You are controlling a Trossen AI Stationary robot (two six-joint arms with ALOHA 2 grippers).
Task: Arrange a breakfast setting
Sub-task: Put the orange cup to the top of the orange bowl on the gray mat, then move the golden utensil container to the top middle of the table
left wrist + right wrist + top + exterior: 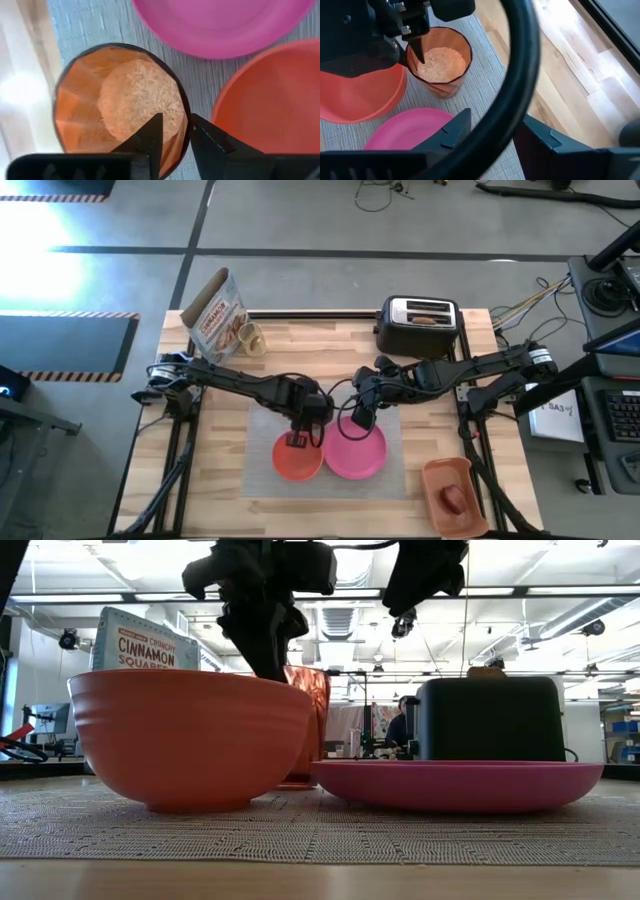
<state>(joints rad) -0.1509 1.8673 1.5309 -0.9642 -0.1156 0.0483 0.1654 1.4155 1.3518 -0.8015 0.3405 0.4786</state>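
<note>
On the grey mat (262,470) stand the red-orange bowl (297,460) and the pink plate (358,455), side by side. Just behind them a small clear cup (120,100), orange-tinted and holding pale grains, stands upright on its base. My left gripper (176,122) points down over the cup's rim and is open a little, one finger inside the cup and one outside. My right gripper (500,142) hangs open above the plate's far edge, holding nothing. The toast (425,320) sticks out of the toaster (418,330). The apple (453,498) lies in the orange tray (450,480). My left gripper comes at the cup from above, its fingers astride the rim (186,125) on the side nearest the bowl. The inner finger (150,137) stands clear of the wall. The outer finger (210,145) lies close against the rim; whether it touches, I cannot tell. The cup rests on the mat.
A cereal box (215,315) and a small pale cup (250,338) stand at the far left of the table. The toaster is at the far right, the tray at the near right corner. A black cable (520,75) crosses the right wrist view.
</note>
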